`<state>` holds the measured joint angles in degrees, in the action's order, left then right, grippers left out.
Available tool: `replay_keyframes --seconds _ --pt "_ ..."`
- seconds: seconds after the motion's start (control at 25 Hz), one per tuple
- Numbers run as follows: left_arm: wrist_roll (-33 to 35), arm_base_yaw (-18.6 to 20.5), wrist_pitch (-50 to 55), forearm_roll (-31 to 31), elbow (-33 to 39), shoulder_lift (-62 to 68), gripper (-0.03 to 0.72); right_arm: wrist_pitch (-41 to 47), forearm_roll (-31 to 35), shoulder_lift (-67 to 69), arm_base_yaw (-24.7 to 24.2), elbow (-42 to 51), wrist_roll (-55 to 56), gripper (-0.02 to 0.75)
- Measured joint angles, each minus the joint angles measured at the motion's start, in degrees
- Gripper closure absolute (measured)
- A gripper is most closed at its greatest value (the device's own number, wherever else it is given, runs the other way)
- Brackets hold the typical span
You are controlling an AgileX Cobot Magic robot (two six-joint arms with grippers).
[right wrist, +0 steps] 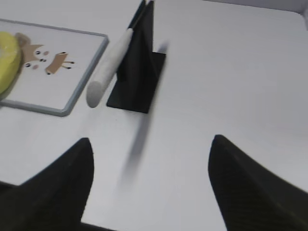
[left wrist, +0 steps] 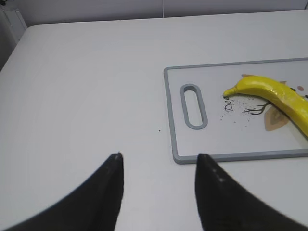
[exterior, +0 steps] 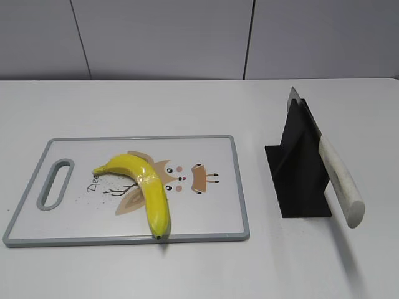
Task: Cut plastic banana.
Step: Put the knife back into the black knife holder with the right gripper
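The plastic banana lies curved on the white cutting board, its dark end at the board's near edge. It also shows in the left wrist view and partly in the right wrist view. A knife with a whitish handle leans in a black stand to the right of the board; the right wrist view shows the handle too. My left gripper is open and empty, hovering off the board's handle end. My right gripper is open and empty, near the stand's front. Neither gripper shows in the exterior view.
The board has a grey rim, a handle slot at its left end and a cartoon print. The black stand casts a shadow on the white table. A grey panelled wall runs behind the table.
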<state>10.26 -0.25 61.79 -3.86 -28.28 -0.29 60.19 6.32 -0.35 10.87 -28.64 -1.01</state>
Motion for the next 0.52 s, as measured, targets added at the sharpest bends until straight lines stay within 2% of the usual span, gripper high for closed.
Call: replay_keyframes --seconds 0.2,0.52 --pt "0.0 0.0 0.0 0.0 0.0 0.0 0.215 0.1 0.0 0.0 -8.5 0.0 0.0 0.150" --pt "0.0 0.0 0.0 0.0 0.0 0.0 0.216 0.1 0.0 0.0 -9.3 0.0 0.0 0.150"
